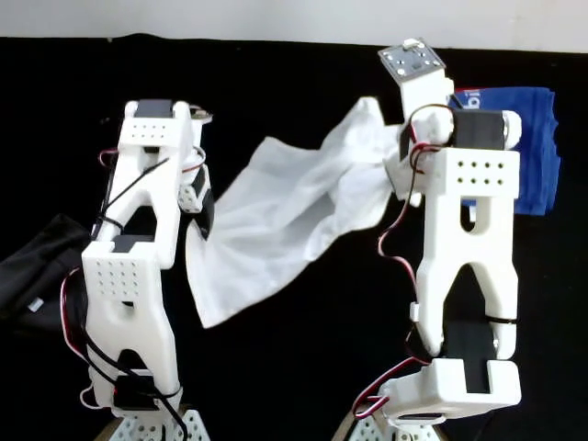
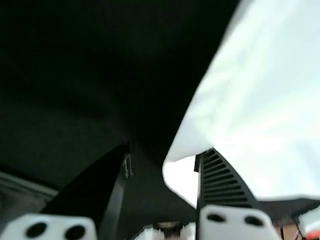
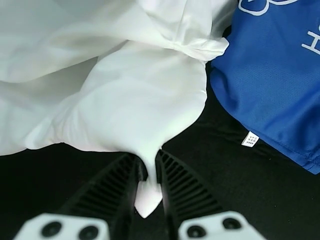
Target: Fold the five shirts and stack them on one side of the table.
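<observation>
My right jaws are pinched nearly closed on a fold of the white shirt (image 1: 285, 211) (image 3: 125, 90), with a small tongue of cloth poking out between my fingers (image 3: 115, 185). My left jaws stand parted, and the shirt's edge (image 2: 260, 100) reaches in between them, lying against one finger (image 2: 220, 180). I cannot tell whether that finger presses it.

In the high view the white shirt stretches crumpled between my two arms above the black worktop (image 1: 303, 367), its lower corner trailing down near my left arm. A blue shirt (image 1: 537, 147) (image 3: 270, 75) lies at the far right of the worktop, just beside my right wrist. A dark shirt (image 1: 37, 266) lies bunched at the left edge.
</observation>
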